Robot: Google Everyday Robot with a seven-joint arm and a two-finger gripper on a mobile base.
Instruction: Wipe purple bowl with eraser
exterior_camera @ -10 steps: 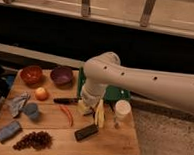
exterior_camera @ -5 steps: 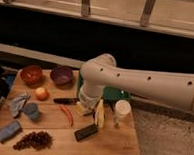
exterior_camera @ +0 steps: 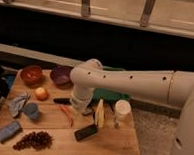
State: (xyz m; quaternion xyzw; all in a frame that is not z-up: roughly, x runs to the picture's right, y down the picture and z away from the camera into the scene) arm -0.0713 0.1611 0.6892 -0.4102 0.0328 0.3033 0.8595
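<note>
The purple bowl (exterior_camera: 61,75) stands at the back of the wooden table (exterior_camera: 111,143), to the right of an orange-red bowl (exterior_camera: 31,74). The eraser (exterior_camera: 86,132), a flat black block, lies near the table's front, right of centre. My gripper (exterior_camera: 82,109) hangs from the white arm's wrist over the middle of the table. It is to the right of and nearer than the purple bowl, and a short way behind the eraser. It touches neither.
A black-handled knife (exterior_camera: 62,100) and red chillies (exterior_camera: 67,115) lie left of the gripper. A yellow banana (exterior_camera: 99,114) and white cup (exterior_camera: 122,109) are to its right. An orange fruit (exterior_camera: 41,93), grey cloth (exterior_camera: 17,104), blue-grey sponge (exterior_camera: 8,131) and grapes (exterior_camera: 33,140) fill the left side.
The arm's wrist and gripper have shifted slightly to the left over the table. The objects have not moved.
</note>
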